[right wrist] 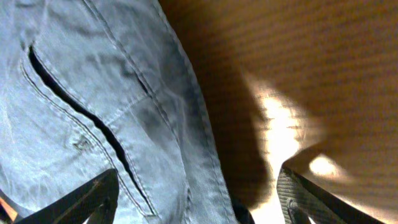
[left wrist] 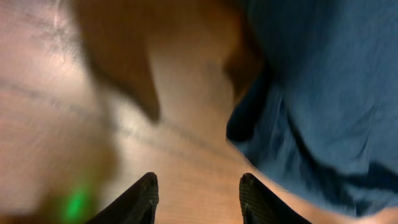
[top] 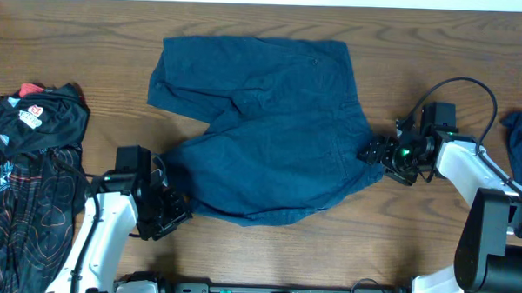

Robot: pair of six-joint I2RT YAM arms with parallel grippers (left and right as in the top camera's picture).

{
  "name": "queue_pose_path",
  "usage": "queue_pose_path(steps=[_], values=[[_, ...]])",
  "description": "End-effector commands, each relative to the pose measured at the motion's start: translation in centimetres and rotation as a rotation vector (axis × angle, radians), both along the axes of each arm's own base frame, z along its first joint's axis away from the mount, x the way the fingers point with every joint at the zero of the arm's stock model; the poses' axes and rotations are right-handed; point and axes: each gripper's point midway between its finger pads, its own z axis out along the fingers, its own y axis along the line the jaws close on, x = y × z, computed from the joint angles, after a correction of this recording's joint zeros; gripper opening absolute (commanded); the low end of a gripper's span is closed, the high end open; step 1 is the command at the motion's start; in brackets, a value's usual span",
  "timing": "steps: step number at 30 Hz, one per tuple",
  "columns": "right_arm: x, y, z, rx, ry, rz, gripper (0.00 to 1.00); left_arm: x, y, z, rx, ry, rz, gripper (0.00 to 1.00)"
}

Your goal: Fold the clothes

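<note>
Blue shorts (top: 270,129) lie spread mid-table (top: 438,66). They look like soft, light, limp cloth that will sag and drag, so pinch at the hem or side seam where it's thicker. Left gripper (top: 173,215) sits at their 7 o'clock, fingers apart over wood just off the hem. Right gripper (top: 371,152) is at 4 o'clock, fingers apart astride the pocket-side edge, clamping nothing.

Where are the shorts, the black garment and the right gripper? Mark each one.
shorts (top: 270,138): overhead view, middle of the blue fabric.
black garment (top: 25,182): overhead view, its patterned middle.
right gripper (top: 367,154): overhead view, between its fingertips, at the shorts' right edge.
</note>
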Motion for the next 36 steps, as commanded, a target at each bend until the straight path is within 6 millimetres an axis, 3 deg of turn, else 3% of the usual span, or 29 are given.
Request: queue_pose_path(steps=[1, 9, 14, 19, 22, 27, 28, 30, 31, 32, 33, 36], values=[[-0.3, 0.1, -0.6, -0.010, 0.016, -0.003, 0.80, 0.6, -0.3, -0.6, -0.021, -0.018, 0.062, 0.49], [-0.1, 0.1, -0.5, -0.011, 0.005, -0.002, 0.78, 4.6, -0.2, -1.3, -0.025, -0.115, 0.150, 0.53], [0.0, 0.0, -0.5, -0.013, 0.000, 0.000, 0.78, 6.2, -2.3, -2.5, -0.051, -0.132, 0.125, 0.53], [0.0, 0.0, -0.5, -0.013, 0.000, 0.002, 0.79, 6.2, -5.4, -4.1, -0.065, -0.108, 0.049, 0.53], [0.0, 0.0, -0.5, -0.013, -0.001, 0.003, 0.79, 5.6, -6.7, -4.5, -0.065, -0.094, -0.004, 0.46], [-0.2, 0.1, -0.5, -0.013, 0.005, 0.007, 0.79, 5.8, -6.6, -4.5, -0.063, -0.097, 0.003, 0.51], [-0.2, 0.1, -0.5, -0.014, 0.003, 0.012, 0.76, 6.1, -6.4, -4.5, -0.063, -0.103, 0.016, 0.50], [-0.2, 0.1, -0.6, -0.015, 0.004, 0.014, 0.56, 6.9, -5.6, -4.2, -0.065, -0.118, 0.053, 0.30], [-0.3, 0.1, -0.6, -0.015, 0.005, 0.014, 0.40, 7.2, -5.3, -4.0, -0.068, -0.121, 0.067, 0.21], [-0.3, 0.1, -0.6, -0.015, 0.005, 0.014, 0.15, 7.5, -5.1, -3.8, -0.076, -0.124, 0.080, 0.09], [-0.2, 0.1, -0.6, -0.015, 0.005, 0.014, 0.01, 7.8, -5.1, -3.6, -0.091, -0.129, 0.089, 0.06], [0.0, 0.0, -0.5, -0.016, -0.009, 0.018, 0.01, 8.4, -5.3, -3.1, -0.113, -0.145, 0.083, 0.06]])
